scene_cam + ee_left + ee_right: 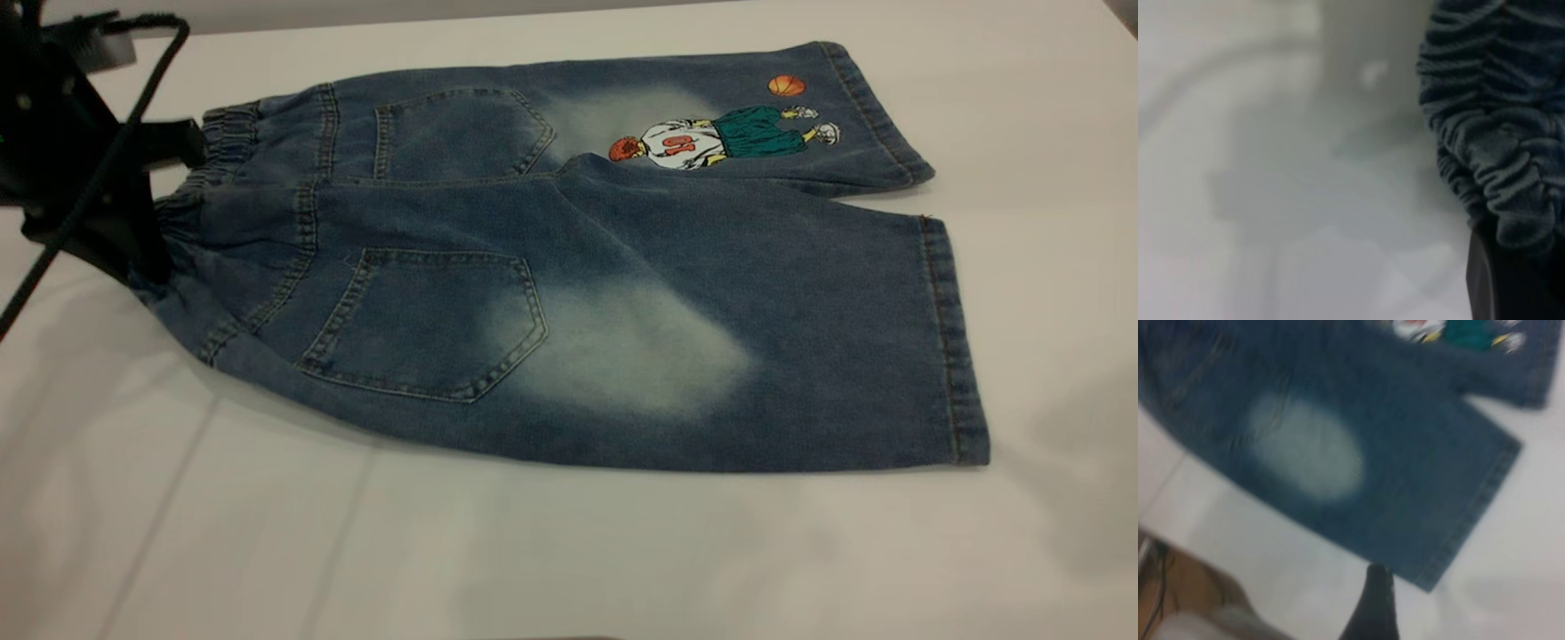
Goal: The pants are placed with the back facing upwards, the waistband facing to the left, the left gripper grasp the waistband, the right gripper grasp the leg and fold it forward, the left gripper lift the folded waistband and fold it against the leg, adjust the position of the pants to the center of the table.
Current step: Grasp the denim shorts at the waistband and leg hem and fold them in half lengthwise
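Note:
The pants [569,293] lie flat on the white table [569,551], back up, with the waistband [209,169] to the left. My left gripper [156,191] is shut on the waistband, whose bunched elastic [1498,147] lies against one dark finger [1488,280]. The cartoon print [711,138] is on the far leg. The near, plain leg [800,356] has a pale faded patch [1305,450]. My right gripper [1431,600] hangs open above the table just off that leg's hem corner [1425,583]; only one finger [1371,607] shows. It is outside the exterior view.
A black cable [98,169] runs down from the left arm over the table's left side. The right wrist view shows the table's edge [1178,540] with a brown floor and cables [1165,593] beyond. Bare white tabletop lies in front of the pants.

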You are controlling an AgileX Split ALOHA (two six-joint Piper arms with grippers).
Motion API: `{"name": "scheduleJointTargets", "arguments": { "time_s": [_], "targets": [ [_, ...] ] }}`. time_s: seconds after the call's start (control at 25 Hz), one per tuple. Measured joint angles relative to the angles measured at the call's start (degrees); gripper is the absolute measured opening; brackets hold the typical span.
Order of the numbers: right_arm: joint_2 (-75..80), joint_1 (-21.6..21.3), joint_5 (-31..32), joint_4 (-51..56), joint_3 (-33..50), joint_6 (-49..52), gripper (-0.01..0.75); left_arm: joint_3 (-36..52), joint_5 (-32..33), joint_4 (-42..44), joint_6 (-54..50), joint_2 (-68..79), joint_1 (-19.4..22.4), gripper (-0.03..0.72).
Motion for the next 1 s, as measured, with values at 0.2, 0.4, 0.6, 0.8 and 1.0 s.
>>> {"name": "scheduleJointTargets", "arguments": {
  "time_s": [0.2, 0.4, 0.6, 0.8, 1.0],
  "targets": [
    [10.4, 8.4, -0.6, -4.1, -0.2, -2.6, 0.594, -3.8, 5.0, 0.1, 0.6, 0.0, 0.0, 0.068],
    [20.2, 16.6, -2.5, -12.5, -0.3, 0.7, 0.594, -5.2, 6.2, 0.1, 1.4, 0.0, 0.0, 0.068],
    [28.4, 19.8, -5.5, -18.0, -0.3, 6.9, 0.594, -5.2, 6.3, 0.2, 1.4, 0.0, 0.0, 0.068],
    [34.3, 19.8, -10.1, -18.4, -0.4, 10.4, 0.594, -5.2, 6.2, 0.2, 1.4, 0.0, 0.0, 0.068],
    [40.0, 19.8, -14.4, -18.3, -0.5, 10.6, 0.593, -5.2, 6.1, 0.2, 1.4, 0.0, 0.0, 0.068]
  ]
}}
